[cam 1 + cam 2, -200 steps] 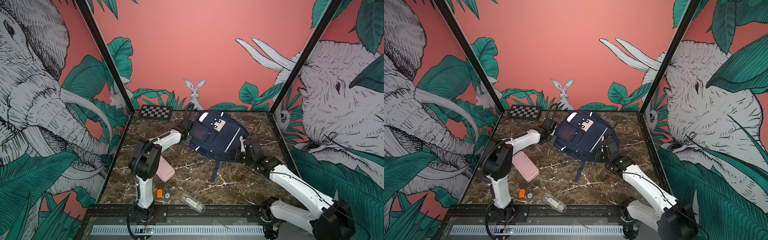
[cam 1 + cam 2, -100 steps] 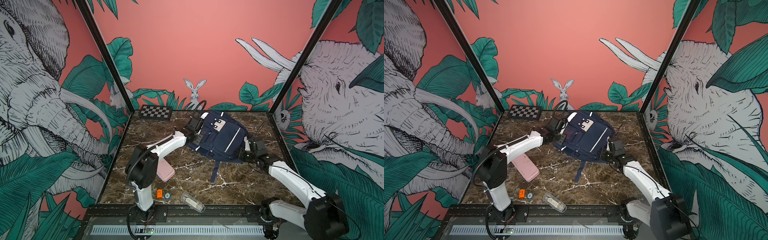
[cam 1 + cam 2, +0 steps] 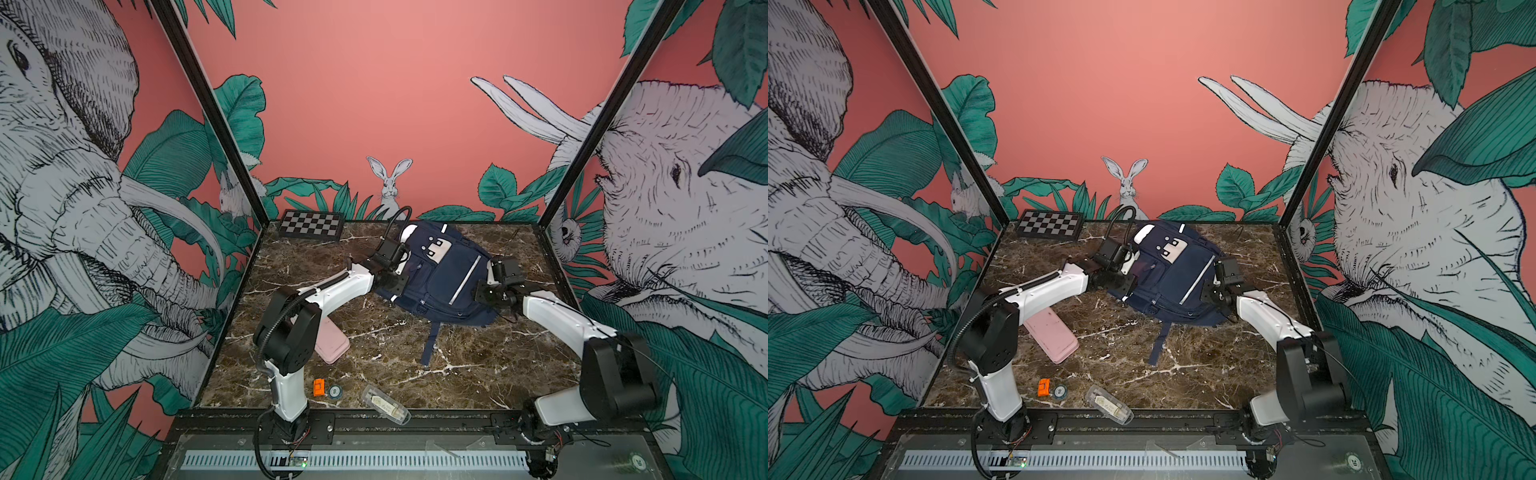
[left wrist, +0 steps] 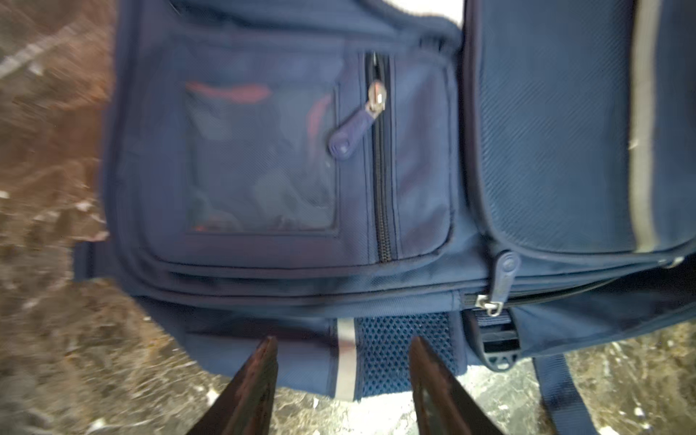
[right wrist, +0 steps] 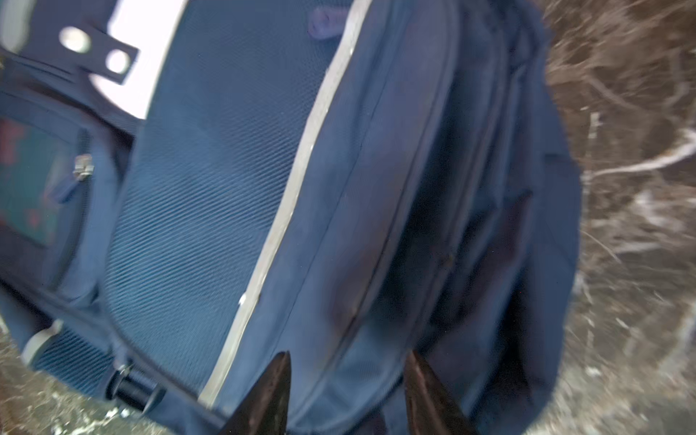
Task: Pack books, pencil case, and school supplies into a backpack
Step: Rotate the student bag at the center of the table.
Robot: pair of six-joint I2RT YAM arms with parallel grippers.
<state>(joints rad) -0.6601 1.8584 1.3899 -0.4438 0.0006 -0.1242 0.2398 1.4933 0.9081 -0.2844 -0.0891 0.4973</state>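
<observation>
Left gripper (image 4: 342, 341) and right gripper (image 5: 346, 356) stand at two sides of the backpack (image 3: 440, 278), both spread.

Reading the table (image 3: 478, 365) as a clock with 12 at the back wall, the backpack lies flat between 12 and 1, front side up, with a strap (image 3: 430, 345) trailing toward 6. The left gripper is at its 9 o'clock edge, fingers apart over the mesh pocket (image 4: 403, 350), pinching nothing. The right gripper is at its 3 o'clock edge, fingers apart over the side fabric, also pinching nothing. The pink case (image 3: 330, 343) lies at 8, partly under the left arm. Near the front edge, at 6 to 7, lie an orange piece (image 3: 318, 387), a round piece (image 3: 335, 391) and a clear box (image 3: 384, 404). The chessboard (image 3: 311, 224) is at 11.
</observation>
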